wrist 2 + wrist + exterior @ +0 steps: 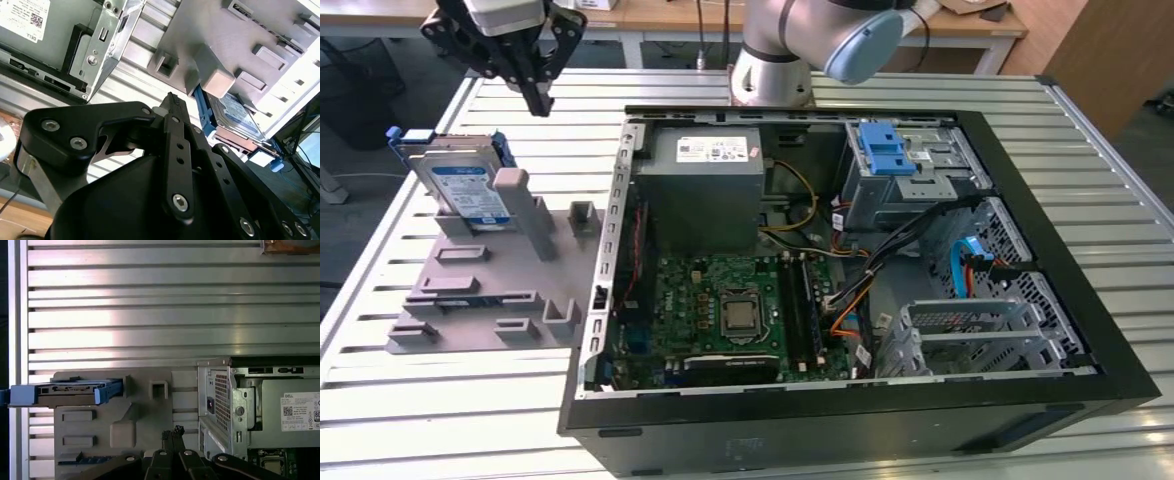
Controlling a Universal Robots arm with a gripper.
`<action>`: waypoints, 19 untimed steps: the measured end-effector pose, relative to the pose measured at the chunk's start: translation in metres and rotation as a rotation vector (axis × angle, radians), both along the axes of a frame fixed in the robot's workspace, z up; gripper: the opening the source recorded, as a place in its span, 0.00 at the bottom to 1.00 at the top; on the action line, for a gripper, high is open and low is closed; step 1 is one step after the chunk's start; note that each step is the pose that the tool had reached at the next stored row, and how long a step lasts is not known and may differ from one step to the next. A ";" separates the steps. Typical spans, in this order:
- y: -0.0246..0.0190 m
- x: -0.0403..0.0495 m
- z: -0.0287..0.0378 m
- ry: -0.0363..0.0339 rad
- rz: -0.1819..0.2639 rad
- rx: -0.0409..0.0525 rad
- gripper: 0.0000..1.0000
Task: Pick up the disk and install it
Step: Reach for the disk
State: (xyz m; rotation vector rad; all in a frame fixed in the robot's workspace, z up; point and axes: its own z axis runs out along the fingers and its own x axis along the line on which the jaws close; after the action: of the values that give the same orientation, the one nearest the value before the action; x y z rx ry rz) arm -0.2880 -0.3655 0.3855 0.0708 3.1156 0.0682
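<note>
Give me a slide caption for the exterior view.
Shut, empty gripper hovers near the disk, which stands on edge in a grey holder beside the open computer case.

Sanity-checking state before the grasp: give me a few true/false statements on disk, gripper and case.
1. The disk stands on edge in the grey holder. True.
2. The gripper holds the disk. False: it hangs apart from the disk, shut and empty.
3. The holder sits inside the case. False: it lies on the table, at the exterior view's left of the case.
4. The case is open, with the motherboard exposed. True.
</note>
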 end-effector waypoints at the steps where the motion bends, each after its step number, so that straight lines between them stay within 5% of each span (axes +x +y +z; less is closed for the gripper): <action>1: 0.0005 -0.0014 -0.0001 0.0000 0.000 0.0000 0.11; 12: 0.0034 -0.0186 -0.0012 0.0000 0.000 0.0000 0.11; 19: 0.0035 -0.0194 -0.0013 0.0000 0.000 0.0000 0.11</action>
State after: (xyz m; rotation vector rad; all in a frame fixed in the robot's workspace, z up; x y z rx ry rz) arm -0.3074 -0.3620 0.3842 0.0709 3.1156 0.0682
